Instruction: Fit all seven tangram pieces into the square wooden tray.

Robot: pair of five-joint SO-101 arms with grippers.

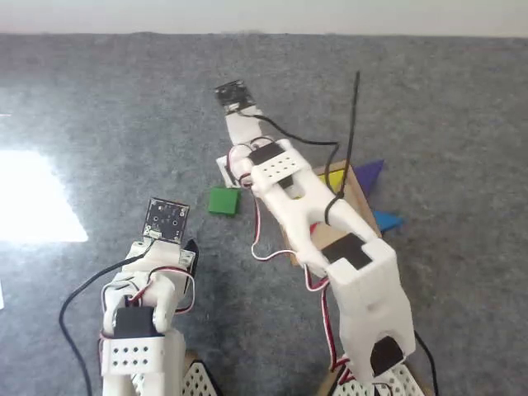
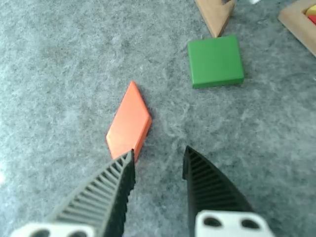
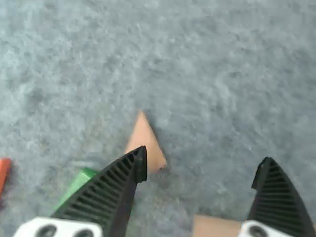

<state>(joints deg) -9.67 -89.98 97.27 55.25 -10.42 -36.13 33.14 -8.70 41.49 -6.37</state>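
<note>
The wooden tray lies on the grey tabletop, partly under the right arm. It holds a yellow piece and what looks like a red one. The green square, orange parallelogram and tan triangle lie outside. The left end effector is spread at the parallelogram's end, and the right end effector gapes wide near the triangle.

High cam: fixed overhead, you look steeply down across the surface. Wrist cams sit close, looking past left end effector and right end effector. All three share the green square.
</note>
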